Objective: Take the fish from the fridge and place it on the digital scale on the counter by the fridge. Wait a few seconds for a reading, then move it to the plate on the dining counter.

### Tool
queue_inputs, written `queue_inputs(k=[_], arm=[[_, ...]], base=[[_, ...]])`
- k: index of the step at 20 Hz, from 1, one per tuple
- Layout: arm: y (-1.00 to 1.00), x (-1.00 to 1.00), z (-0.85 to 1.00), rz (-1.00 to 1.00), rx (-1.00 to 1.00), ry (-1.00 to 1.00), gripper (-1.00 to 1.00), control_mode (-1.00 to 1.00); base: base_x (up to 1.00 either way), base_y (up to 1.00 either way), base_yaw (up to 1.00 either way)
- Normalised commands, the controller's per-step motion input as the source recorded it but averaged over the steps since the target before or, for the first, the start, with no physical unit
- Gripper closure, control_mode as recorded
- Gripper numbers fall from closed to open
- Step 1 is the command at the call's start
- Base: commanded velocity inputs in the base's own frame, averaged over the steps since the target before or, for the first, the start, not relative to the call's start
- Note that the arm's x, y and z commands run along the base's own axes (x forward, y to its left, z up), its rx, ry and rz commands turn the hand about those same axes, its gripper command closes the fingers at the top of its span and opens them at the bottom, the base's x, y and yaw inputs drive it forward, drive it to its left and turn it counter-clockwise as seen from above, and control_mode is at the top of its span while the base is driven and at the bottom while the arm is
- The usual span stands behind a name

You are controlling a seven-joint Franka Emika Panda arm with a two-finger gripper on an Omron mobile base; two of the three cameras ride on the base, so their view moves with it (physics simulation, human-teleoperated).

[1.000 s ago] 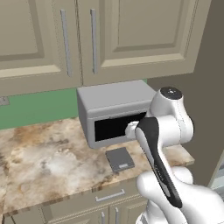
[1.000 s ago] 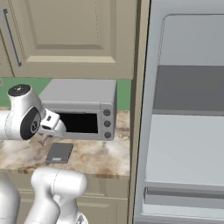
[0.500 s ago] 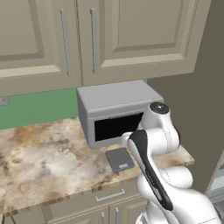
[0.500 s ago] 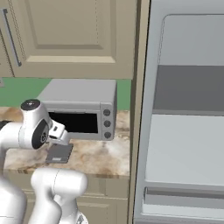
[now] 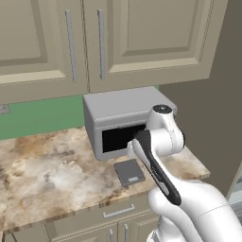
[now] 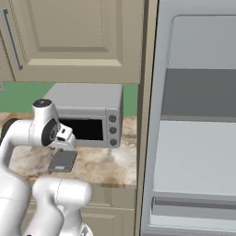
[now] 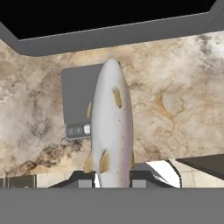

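- The fingers (image 7: 112, 178) are clamping the tail end of the fish (image 7: 111, 122), holding it narrow between them.
- The fish is hanging in the air over the digital scale (image 7: 78, 101), its body overlapping the slab's right edge in the hand view.
- The digital scale (image 5: 129, 171) is lying on the marbled surface (image 5: 52, 175), just in front of the grey toaster oven (image 5: 124, 119).
- The fridge (image 6: 193, 129) is standing to the right.
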Motion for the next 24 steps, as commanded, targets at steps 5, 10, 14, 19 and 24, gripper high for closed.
queue_inputs(k=[5,10,14,19,24], arm=[[0.03,0.11,-0.27,0.02,0.00,-0.01,1.00,-1.00],[0.04,0.03,-0.45,0.00,0.00,-0.02,1.00,-1.00],[0.08,0.39,-0.26,0.01,-0.02,0.00,1.00,-1.00],[0.06,0.37,-0.18,0.01,0.00,0.00,1.00,-1.00],[0.11,0.22,-0.18,0.01,0.00,0.00,1.00,-1.00]], base=[[0.00,0.00,0.00],[0.00,0.00,0.00],[0.00,0.00,0.00],[0.00,0.00,0.00],[0.00,0.00,0.00]])
